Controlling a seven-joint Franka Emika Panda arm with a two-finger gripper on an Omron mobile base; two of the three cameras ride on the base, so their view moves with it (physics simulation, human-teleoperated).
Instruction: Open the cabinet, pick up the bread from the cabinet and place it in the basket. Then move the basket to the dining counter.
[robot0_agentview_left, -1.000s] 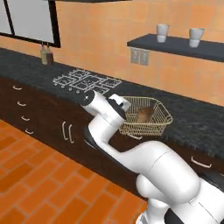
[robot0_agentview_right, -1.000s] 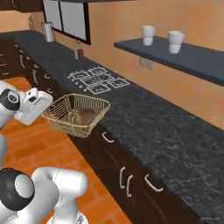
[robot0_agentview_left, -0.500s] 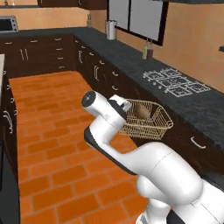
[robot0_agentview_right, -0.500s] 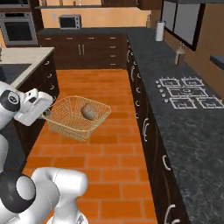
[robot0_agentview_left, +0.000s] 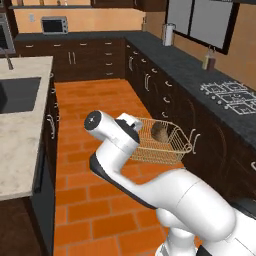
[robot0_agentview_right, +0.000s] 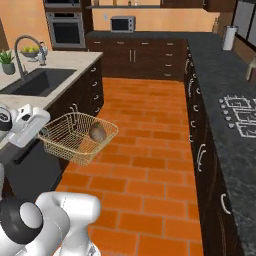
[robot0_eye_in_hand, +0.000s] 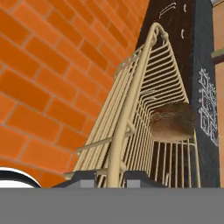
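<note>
Base has swung round since half a second ago: whole scene shifts in both base views, camera move, not the things. The dining table (robot0_agentview_left: 20, 135) now sits at left of the left base view, with its dark sink (robot0_agentview_right: 37, 82) and faucet (robot0_agentview_right: 22, 47) clear in the right base view; a second ago the black table filled the frame

Basket (robot0_agentview_left: 160, 142) still rides in the air over the brick floor (robot0_agentview_right: 145, 145), level, same place relative to the arm. Bread (robot0_agentview_left: 160, 131) lies inside it, on the mesh bottom. Judgement: bread step done, carry under way, basket not yet over the dining table

Gripper (robot0_eye_in_hand: 109, 177) jaws clamped on the basket rim, one dark tip each side of the thick wire in the hand view

Hard to make out: jaws hidden behind the white wrist in both base views; dining table's near edge cut off by the frame; cabinet not identifiable
</note>
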